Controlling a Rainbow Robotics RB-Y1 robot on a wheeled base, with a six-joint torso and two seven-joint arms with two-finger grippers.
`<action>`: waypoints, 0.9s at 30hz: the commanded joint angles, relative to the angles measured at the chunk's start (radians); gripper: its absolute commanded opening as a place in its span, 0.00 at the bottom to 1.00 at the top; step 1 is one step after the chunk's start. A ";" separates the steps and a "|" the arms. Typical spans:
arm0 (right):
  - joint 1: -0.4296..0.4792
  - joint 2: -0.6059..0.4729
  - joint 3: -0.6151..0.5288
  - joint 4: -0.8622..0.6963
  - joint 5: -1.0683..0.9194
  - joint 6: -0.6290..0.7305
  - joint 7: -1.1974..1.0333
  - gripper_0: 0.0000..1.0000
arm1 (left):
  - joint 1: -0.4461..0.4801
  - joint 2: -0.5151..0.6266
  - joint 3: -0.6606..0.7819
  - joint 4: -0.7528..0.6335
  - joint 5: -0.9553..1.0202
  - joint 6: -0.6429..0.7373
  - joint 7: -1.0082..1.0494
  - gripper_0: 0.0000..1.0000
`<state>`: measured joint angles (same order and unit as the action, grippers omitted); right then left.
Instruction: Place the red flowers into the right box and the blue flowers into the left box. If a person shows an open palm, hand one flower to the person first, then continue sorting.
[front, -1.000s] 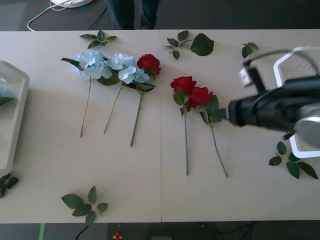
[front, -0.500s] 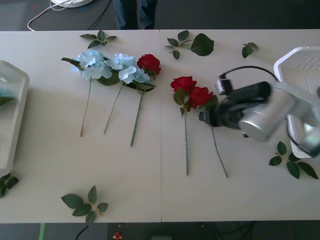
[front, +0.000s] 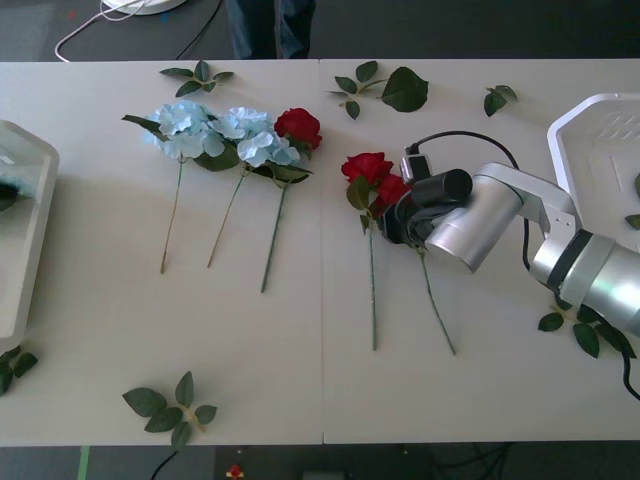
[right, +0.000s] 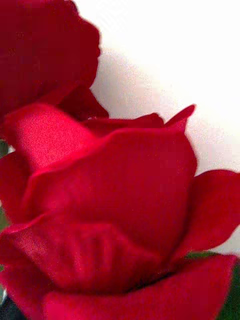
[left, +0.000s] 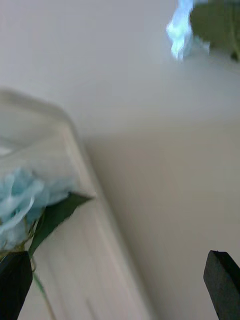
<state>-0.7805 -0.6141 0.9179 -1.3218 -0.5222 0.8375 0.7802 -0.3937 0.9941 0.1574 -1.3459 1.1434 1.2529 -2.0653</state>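
Now right hand (front: 392, 222) at rose (front: 392, 189) head on desk (front: 300, 360); grip state unclear. Take stem below bloom, lift straight, spare neighbouring rose (front: 367, 166). Left hand (left: 120, 285) open by left box (left: 60, 210).

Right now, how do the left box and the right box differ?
The left box sits at the table's left edge and already holds a blue flower; the right box at the right edge shows bare white floor but for some green leaves at the picture's edge. The right pincer works nearer the right box, at the red flowers. Both are shallow white trays with raised rims.
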 joint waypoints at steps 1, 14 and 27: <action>-0.028 0.025 0.004 0.001 0.004 -0.008 -0.035 0.00 | -0.120 0.012 -0.179 -0.144 -0.102 0.008 0.384 1.00; -0.028 0.002 0.004 -0.007 -0.010 -0.026 -0.030 0.00 | -0.300 -0.137 -0.613 -0.282 -0.527 0.008 0.958 1.00; -0.025 -0.148 -0.070 -0.129 -0.036 0.008 -0.012 0.00 | -0.393 -0.367 -0.769 0.031 -0.815 -0.148 1.096 1.00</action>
<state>-0.7815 -0.6804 0.9092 -1.3878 -0.5383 0.8237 0.7802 -0.7448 0.6733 -0.6142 -1.3632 0.3741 1.1494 -0.9527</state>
